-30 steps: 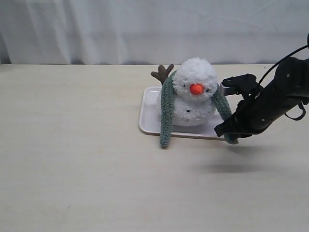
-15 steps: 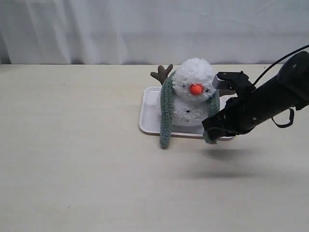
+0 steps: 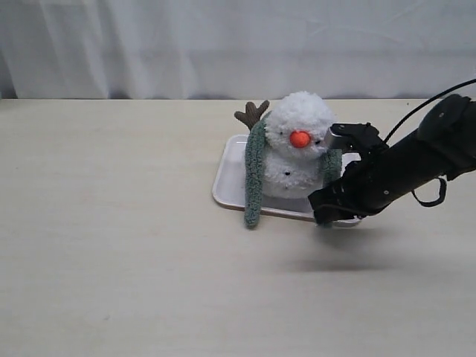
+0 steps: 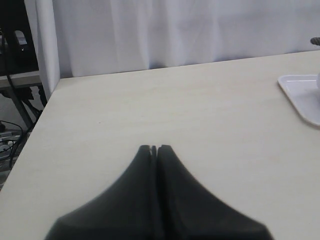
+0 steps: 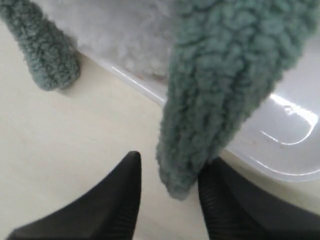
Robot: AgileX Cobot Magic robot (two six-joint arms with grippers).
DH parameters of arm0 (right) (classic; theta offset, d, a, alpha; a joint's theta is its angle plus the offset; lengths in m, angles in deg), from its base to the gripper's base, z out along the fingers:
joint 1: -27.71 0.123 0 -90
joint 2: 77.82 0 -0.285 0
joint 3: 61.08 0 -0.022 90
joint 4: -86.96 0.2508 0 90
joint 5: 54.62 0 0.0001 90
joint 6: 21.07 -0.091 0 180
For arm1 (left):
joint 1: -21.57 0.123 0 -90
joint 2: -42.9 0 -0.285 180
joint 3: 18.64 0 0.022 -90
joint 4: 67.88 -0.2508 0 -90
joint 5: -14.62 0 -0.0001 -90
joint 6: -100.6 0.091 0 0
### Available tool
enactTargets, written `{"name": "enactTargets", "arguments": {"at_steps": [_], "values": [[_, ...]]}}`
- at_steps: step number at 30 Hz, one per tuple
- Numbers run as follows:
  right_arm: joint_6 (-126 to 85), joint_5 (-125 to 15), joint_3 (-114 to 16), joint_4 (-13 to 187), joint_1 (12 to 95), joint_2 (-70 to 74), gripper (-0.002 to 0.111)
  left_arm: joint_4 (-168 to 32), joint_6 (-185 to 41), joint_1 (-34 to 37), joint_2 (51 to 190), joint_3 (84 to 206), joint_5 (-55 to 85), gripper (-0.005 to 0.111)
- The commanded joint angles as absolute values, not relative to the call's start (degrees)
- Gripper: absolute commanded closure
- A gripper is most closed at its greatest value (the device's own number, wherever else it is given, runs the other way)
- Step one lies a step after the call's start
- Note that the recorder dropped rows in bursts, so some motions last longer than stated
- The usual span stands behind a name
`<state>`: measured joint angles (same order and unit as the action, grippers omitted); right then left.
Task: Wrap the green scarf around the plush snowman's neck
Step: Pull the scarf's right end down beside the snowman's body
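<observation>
Since a second ago, we log the right tool [image 5: 172,161] swung leftward across the front of the plush snowman [image 3: 291,172], jaws now parted about one hanging end of the green scarf [image 3: 254,175], which perhaps grazes one finger. Scarf: draped behind the snowman's neck [image 3: 294,154], both ends down its front; snowman seated on a white tray [image 3: 229,182] on the bench [image 3: 111,245]. Left tool [image 4: 154,148]: pressed closed, empty.

Front-on exterior overview, low wrist cameras, tray [image 3: 229,172] in all.
</observation>
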<state>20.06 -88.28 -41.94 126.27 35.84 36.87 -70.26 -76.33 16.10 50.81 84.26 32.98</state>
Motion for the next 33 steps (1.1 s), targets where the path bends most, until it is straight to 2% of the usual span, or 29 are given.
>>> {"name": "enactTargets", "arguments": {"at_steps": [1,3,10,14,18,33], "values": [[21.2,-88.4,-41.8,126.6,35.9,33.9,0.057,-70.2,-76.5,16.2,50.7,84.1,32.3,0.107],[21.2,-88.6,-41.8,126.6,35.9,32.2,0.054,-70.2,-76.5,16.2,50.7,84.1,32.3,0.107],[10.7,-94.3,-41.8,118.3,35.9,25.9,0.054,-70.2,-76.5,16.2,50.7,84.1,32.3,0.107],[6.1,-100.7,-41.8,113.9,35.9,25.9,0.054,-70.2,-76.5,16.2,50.7,84.1,32.3,0.107],[6.1,-101.4,-41.8,113.9,35.9,25.9,0.054,-70.2,-76.5,16.2,50.7,84.1,32.3,0.107],[5.4,-76.5,-38.3,110.7,35.9,27.3,0.054,-70.2,-76.5,16.2,50.7,84.1,32.3,0.107]]}}
